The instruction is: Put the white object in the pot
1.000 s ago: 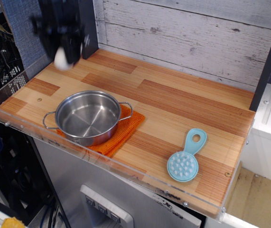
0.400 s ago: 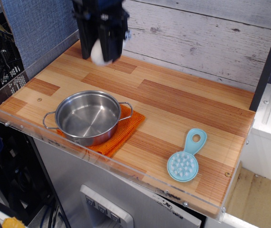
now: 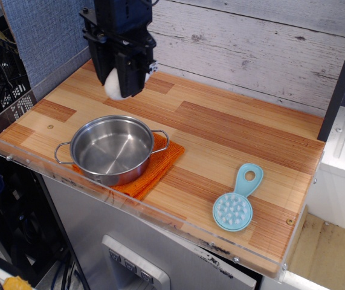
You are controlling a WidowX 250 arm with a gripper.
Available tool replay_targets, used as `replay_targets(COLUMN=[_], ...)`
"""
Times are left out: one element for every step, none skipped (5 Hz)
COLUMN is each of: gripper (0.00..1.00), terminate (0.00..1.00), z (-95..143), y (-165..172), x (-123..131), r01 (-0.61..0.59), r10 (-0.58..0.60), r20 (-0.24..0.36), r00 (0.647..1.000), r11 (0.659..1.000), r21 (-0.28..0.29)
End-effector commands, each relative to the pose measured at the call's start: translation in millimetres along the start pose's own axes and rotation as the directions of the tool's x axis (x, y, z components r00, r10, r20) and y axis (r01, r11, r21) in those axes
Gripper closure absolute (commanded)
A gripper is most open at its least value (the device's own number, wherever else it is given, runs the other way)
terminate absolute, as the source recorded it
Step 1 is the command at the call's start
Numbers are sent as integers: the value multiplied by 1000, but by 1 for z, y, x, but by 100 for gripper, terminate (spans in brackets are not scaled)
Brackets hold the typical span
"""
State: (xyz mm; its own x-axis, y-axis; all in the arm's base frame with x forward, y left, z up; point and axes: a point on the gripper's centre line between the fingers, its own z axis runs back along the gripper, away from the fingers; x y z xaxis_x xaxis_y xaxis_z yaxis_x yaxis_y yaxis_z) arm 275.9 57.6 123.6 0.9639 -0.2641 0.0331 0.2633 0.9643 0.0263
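Claw [image 3: 119, 84] grasping the white object [image 3: 114, 89], suspended above the tabletop [image 3: 232, 139], behind the pot [image 3: 112, 149].

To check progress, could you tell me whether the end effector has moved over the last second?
Yes: the end effector, holding the white object, has moved right, toward the pot.

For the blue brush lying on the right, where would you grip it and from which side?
Grip the blue brush by its narrow handle, coming straight down from above with the jaws across the handle's width. It lies flat on the wooden board, bristles up, and the round head looks too wide and low for a secure pinch.
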Motion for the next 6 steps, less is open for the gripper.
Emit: replay_targets(gripper=[100,100,100,0,0,0], terminate=[0,0,0,0,0,0], z=[-5,-12,-15,-18,-13,18], y=[12,12,13,15,13,14], x=[-22,-29,-33,-35,-31,-17], r01=[-43,-35,-34,-27,-14,-46], r10=[44,37,37,31,18,49], r20=[-25,-57,-76,-106,-107,-35], r00=[999,998,996,994,994,998], r11=[999,999,999,999,999,997], r21=[34,35,38,36,39,62])
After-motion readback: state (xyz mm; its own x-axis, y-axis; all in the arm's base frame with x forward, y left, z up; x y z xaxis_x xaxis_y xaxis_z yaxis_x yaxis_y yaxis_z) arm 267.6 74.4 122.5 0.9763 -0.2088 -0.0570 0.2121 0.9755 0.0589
